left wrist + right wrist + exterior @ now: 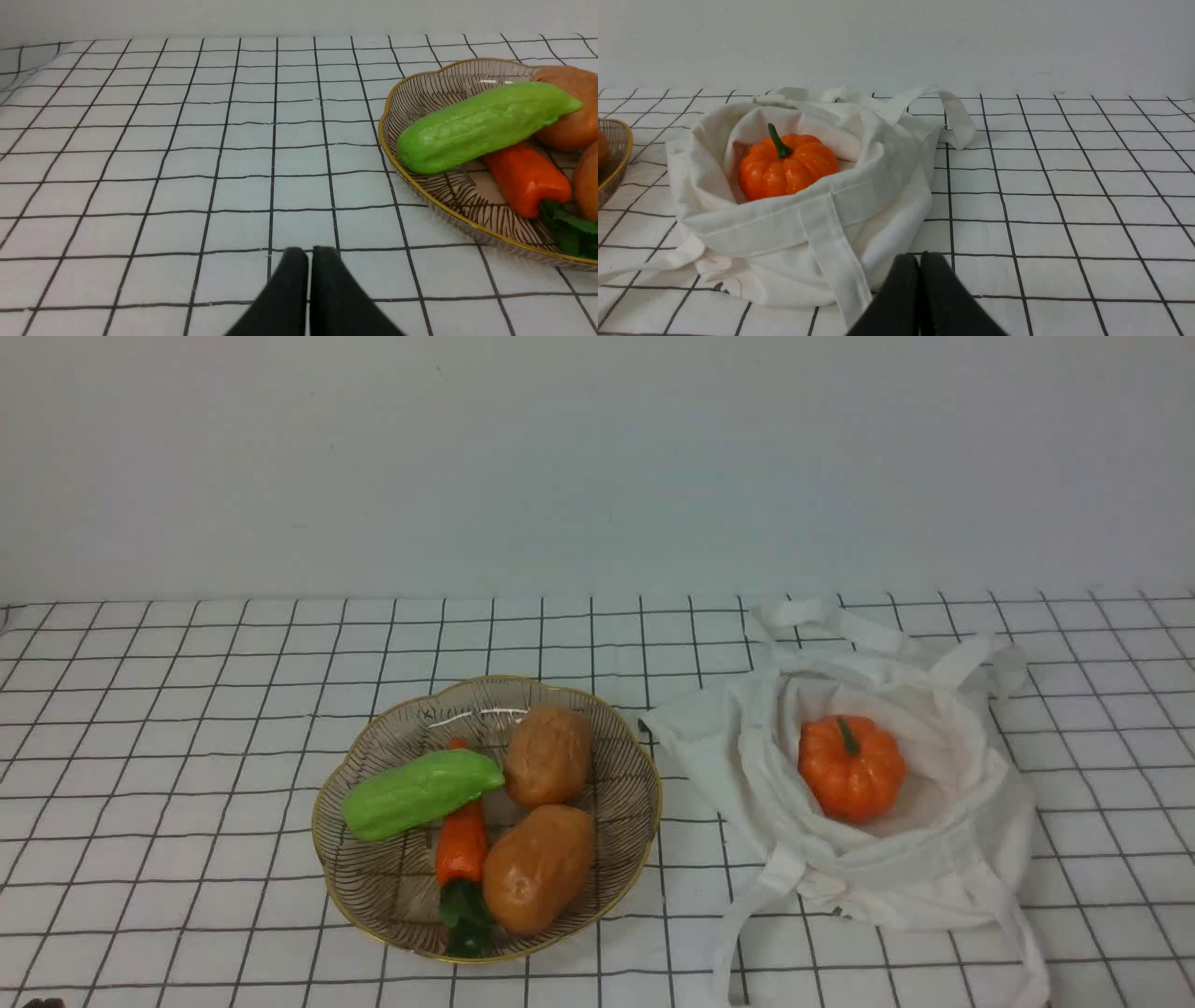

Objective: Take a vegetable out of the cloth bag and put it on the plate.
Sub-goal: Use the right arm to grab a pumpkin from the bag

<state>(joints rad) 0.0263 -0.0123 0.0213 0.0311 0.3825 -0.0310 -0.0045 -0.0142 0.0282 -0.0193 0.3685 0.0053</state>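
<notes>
You are seeing the small ribbed orange pumpkin with a dark green stem [851,769] sitting in the open mouth of the soft white cloth bag [934,882], right of the shallow clear glass plate with a wavy gold rim [657,793]. Your black right gripper [919,261] is pressed together with nothing between its tips, and your black left gripper [310,254] is shut, also empty. You are probably beginning with the right arm's reach, so you are wanting its fingers spread wide before you descend. You are best coming down from above, centring on the stem and keeping both fingers between the pumpkin and the bag's folded rim, because loose fabric is likely to get pinched. You are gripping low enough to pass its widest part, then lifting straight until it is clearing the cloth and straps. For the later placing, you are favouring the plate's bare far-right part, beside the potatoes [540,868].
</notes>
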